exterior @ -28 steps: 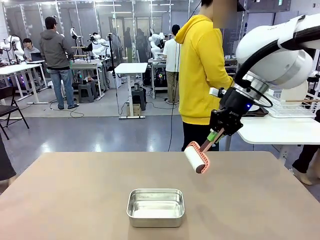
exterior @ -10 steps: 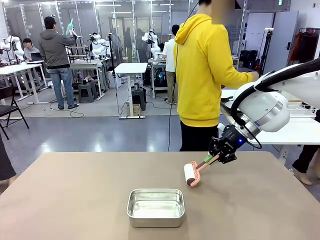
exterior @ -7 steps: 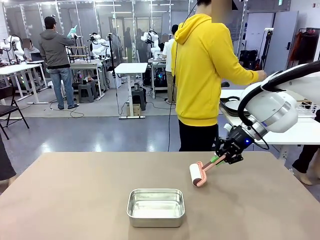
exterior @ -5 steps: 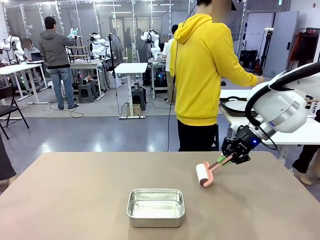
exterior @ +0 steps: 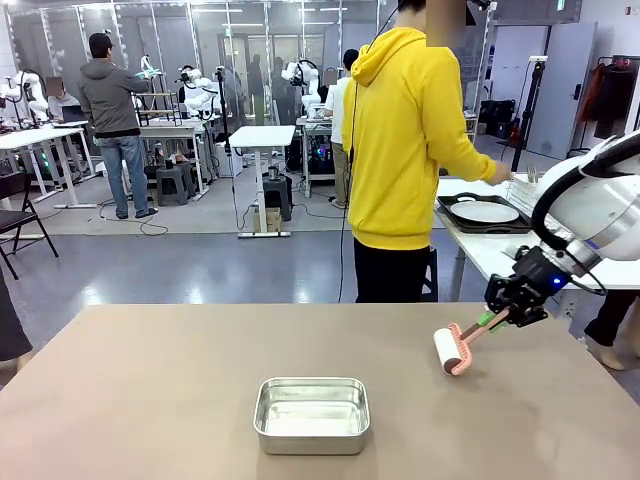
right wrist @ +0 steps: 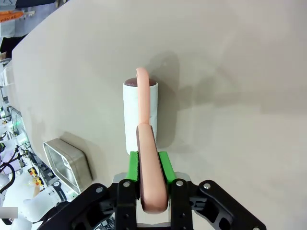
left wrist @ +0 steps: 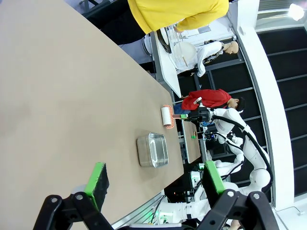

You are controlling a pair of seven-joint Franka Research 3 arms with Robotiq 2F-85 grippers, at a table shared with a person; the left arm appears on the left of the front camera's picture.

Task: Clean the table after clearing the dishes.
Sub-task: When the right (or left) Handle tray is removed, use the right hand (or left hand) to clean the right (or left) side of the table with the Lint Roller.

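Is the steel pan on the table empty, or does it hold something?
Empty: the front view shows the steel pan with a bare, shiny bottom and nothing inside.

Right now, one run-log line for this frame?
right claw: shut on lint roller handle | lint roller: on table, right of steel pan | left claw: open, empty | plate: on tray, side table
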